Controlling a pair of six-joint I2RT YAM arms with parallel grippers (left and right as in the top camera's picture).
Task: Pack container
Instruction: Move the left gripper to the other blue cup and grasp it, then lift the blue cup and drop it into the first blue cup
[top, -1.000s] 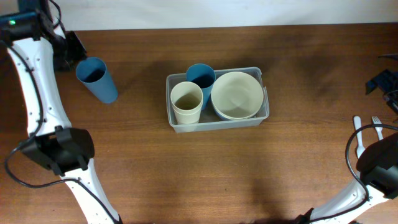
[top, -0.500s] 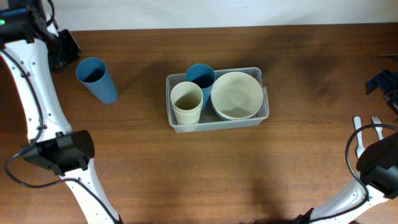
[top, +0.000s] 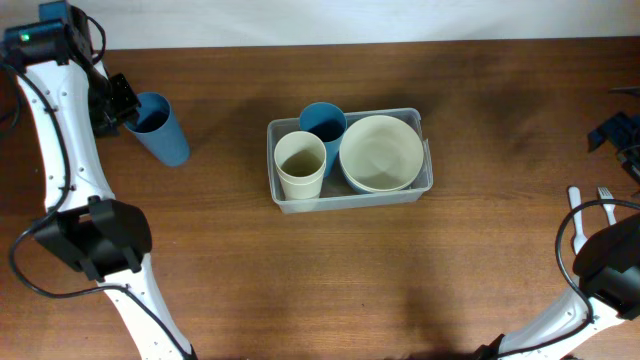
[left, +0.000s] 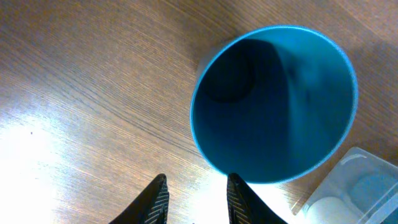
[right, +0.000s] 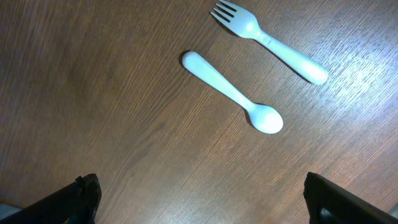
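The clear container sits mid-table, holding a blue cup, a cream cup and a cream bowl. A corner of the container shows in the left wrist view. Another blue cup stands upright at the far left. My left gripper hovers at that cup's left rim, jaws partly open with only table between them. Its right finger is just below the rim. My right gripper is wide open over bare wood.
A white spoon and a white fork lie on the table at the right edge. The left arm's links run down the left side.
My left gripper has shifted toward the lone blue cup, now at its rim, and its jaws have narrowed a little. The right arm has not moved.
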